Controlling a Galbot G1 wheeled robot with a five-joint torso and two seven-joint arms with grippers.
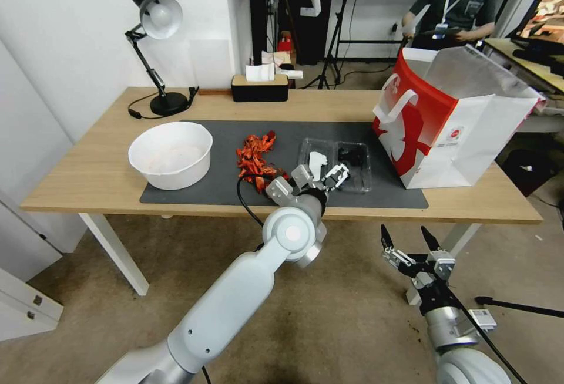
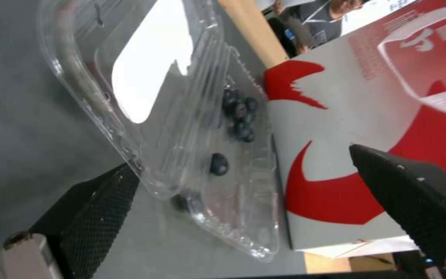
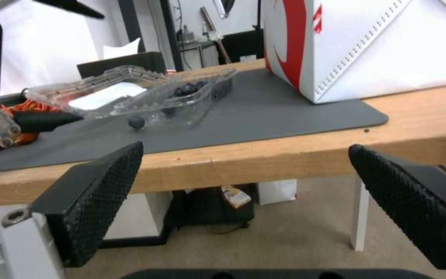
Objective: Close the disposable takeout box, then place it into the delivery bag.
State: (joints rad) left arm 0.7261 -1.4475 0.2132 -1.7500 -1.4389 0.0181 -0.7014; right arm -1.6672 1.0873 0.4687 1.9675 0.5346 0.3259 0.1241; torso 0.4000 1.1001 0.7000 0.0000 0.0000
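The disposable takeout box (image 1: 336,164) lies open on the grey mat, just left of the delivery bag (image 1: 437,123). Its half with the white patch (image 2: 151,69) lies beside the half that holds small dark berries (image 2: 238,112). My left gripper (image 1: 320,175) is open at the box's near edge. One finger (image 2: 94,209) sits by the white-patch half's rim, and the other (image 2: 419,193) is on the bag side. My right gripper (image 1: 411,242) is held open in front of the table's front edge, apart from everything. From there I see the box (image 3: 145,97) and the bag (image 3: 367,42).
On the left of the grey mat (image 1: 205,193) stands a round white bowl (image 1: 171,154), with a heap of orange-red scraps (image 1: 255,158) beside it. A desk lamp (image 1: 155,49) and a tissue box (image 1: 260,86) stand at the back. The wooden table edge (image 3: 285,155) is right before my right gripper.
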